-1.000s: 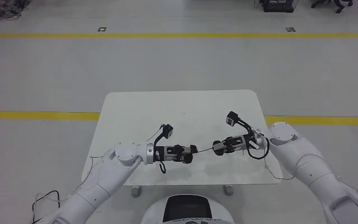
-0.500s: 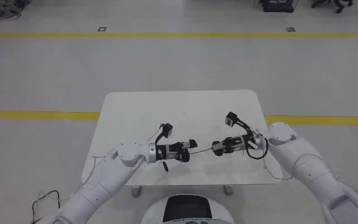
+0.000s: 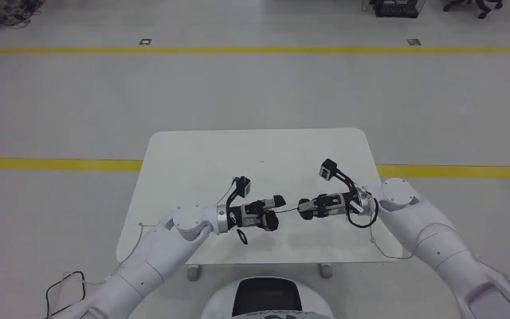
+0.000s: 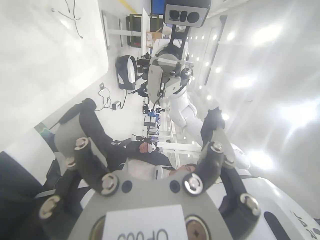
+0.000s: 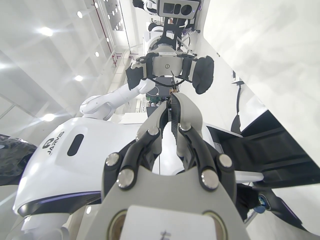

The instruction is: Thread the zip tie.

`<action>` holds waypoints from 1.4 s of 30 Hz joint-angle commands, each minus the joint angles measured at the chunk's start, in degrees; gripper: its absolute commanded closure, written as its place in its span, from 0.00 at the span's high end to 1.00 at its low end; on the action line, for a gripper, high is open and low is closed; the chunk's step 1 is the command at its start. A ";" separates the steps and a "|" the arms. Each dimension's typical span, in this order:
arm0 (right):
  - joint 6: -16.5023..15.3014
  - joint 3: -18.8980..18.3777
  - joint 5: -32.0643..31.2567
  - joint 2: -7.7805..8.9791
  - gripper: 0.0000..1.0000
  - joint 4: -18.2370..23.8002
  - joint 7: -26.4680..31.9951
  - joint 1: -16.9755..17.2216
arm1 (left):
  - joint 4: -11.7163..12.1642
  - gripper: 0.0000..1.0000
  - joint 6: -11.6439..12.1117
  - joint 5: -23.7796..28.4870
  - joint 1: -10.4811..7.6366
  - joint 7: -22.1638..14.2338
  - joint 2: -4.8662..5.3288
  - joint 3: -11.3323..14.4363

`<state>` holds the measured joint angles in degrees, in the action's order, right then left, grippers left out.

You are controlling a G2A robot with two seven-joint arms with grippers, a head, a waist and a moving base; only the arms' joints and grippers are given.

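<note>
Both arms meet above the white table's [image 3: 255, 155] front part. My right gripper [image 5: 172, 99] is shut on one end of a thin black zip tie [image 5: 173, 82], which sticks out towards the other arm. In the top view the zip tie [image 3: 288, 210] runs as a fine line from the right gripper [image 3: 304, 209] to the left gripper [image 3: 276, 202]. My left gripper [image 4: 150, 108] is open, its black-padded fingers [image 4: 83, 109] spread wide and facing the right gripper [image 4: 160, 86]. From the right wrist view the left gripper [image 5: 172, 73] stands open around the tie's free end.
Loose zip ties [image 4: 70, 13] lie on the table farther from the robot. The table's rounded corner and edge [image 4: 106, 58] drop off beside the grippers. Floor with a yellow line [image 3: 72, 164] surrounds the table.
The left arm has shifted right and slightly away from the robot, closing the gap to the right gripper. The right gripper has edged a little left, still holding the tie.
</note>
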<state>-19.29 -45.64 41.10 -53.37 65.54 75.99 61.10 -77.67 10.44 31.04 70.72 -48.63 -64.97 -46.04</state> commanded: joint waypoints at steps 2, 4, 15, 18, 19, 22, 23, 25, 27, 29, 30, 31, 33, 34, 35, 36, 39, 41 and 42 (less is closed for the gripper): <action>0.42 -0.20 -0.73 -0.07 0.00 1.28 -2.20 0.81 | -0.49 1.00 -0.31 -0.38 0.28 1.62 -0.07 0.29; 0.54 -0.60 -0.90 -0.07 0.00 1.94 -2.68 1.33 | -0.65 1.00 -0.45 -0.25 0.44 2.29 -0.09 0.33; 0.94 -1.27 -1.56 -0.73 0.00 2.67 -2.47 1.94 | -1.13 1.00 -0.92 -0.16 0.54 2.94 -0.08 0.56; 1.03 -1.42 -1.75 -0.93 0.00 2.52 -2.34 1.96 | -1.17 1.00 -0.99 -0.20 0.52 2.78 -0.05 0.60; 1.05 -1.48 -1.79 -0.99 0.00 2.48 -2.30 1.97 | -1.17 1.00 -0.99 -0.16 0.50 2.68 -0.05 0.61; 1.13 -1.63 -1.92 -1.19 0.00 2.39 -2.16 1.98 | -1.13 1.00 -0.94 -0.13 0.46 2.56 -0.04 0.68; 1.15 -1.65 -1.94 -1.26 0.00 2.39 -2.11 1.99 | -1.13 1.00 -0.93 -0.10 0.45 2.54 -0.04 0.70; 1.20 -1.70 -2.07 -1.42 0.00 2.37 -2.03 1.99 | -1.09 1.00 -0.97 -0.10 0.40 2.52 -0.05 0.78; 1.21 -1.79 -2.19 -1.56 0.00 2.32 -1.94 1.99 | -0.95 1.00 -1.06 -0.04 0.36 2.56 -0.05 0.82; 1.20 -1.90 -2.29 -1.67 0.00 2.28 -1.88 2.02 | -0.81 1.00 -1.10 0.25 0.34 2.63 -0.07 0.80; 1.19 -1.97 -2.37 -1.71 0.00 2.25 -1.84 2.04 | -0.70 1.00 -1.10 0.37 0.31 2.59 -0.07 0.78; 1.17 -2.09 -2.46 -1.75 0.00 2.23 -1.81 2.08 | -0.55 1.00 -1.14 0.39 0.25 2.66 -0.06 0.74; 1.15 -2.31 -2.60 -1.79 0.00 2.24 -1.73 2.20 | -0.44 1.00 -1.11 0.65 0.23 2.61 -0.06 0.68; 1.15 -2.49 -2.71 -1.81 0.00 2.25 -1.71 2.29 | -0.32 1.00 -1.07 0.77 0.19 2.60 -0.05 0.61; 1.18 -2.62 -2.79 -1.81 0.00 2.26 -1.69 2.37 | -0.23 1.00 -1.06 0.86 0.18 2.59 -0.04 0.56; 1.20 -2.76 -2.87 -1.82 0.00 2.28 -1.66 2.44 | -0.17 1.00 -1.04 0.99 0.18 2.59 -0.04 0.52; 1.36 -3.21 -3.11 -1.83 0.00 2.36 -1.64 2.70 | 0.00 1.00 -0.90 1.33 0.19 2.62 -0.01 0.36; 1.41 -3.50 -3.21 -1.85 0.00 2.46 -1.60 2.88 | -0.01 1.00 -0.88 1.44 0.22 2.56 0.00 0.33; 1.43 -3.61 -3.27 -1.86 0.00 2.48 -1.58 2.95 | 0.00 1.00 -0.89 1.43 0.21 2.53 0.01 0.32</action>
<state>-17.87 -49.16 37.87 -55.22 67.99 74.40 64.00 -77.66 9.56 32.47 70.93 -46.06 -64.97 -45.71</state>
